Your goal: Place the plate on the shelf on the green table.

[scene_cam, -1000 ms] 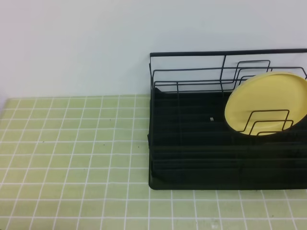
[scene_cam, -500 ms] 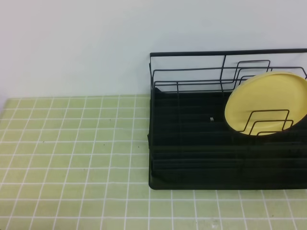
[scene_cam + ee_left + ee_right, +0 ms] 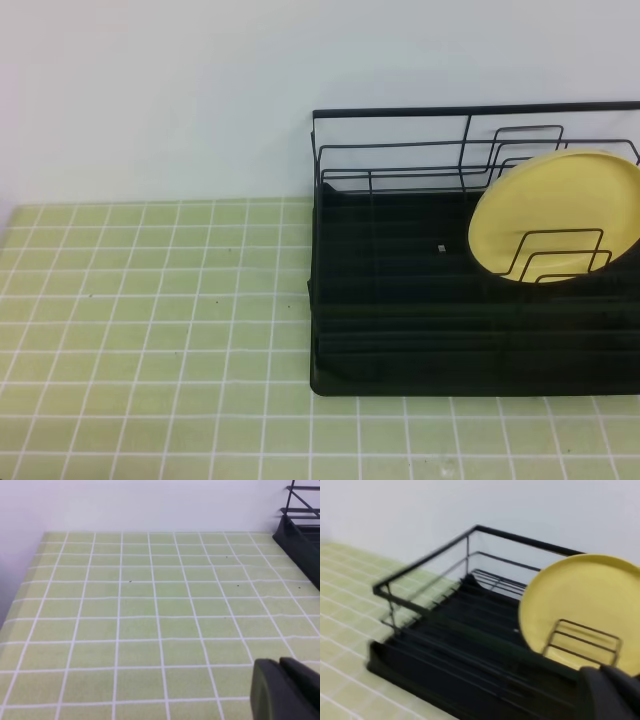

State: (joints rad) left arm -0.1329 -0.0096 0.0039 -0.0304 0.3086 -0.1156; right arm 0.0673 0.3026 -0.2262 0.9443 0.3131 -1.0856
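Inside the shelf (image 3: 420,300), near its right end, the yellow plate (image 3: 555,215) stands on its edge, leaning among the bent wires. That black shelf sits on the green table (image 3: 150,300). My left claw (image 3: 290,690) and my right claw (image 3: 612,695) are both closed and hold nothing.

"Has anything in front of me changed over the last second?"

"No. From my overhead camera I find no difference: no object sits in a new place, and neither of my arms has come into sight there."
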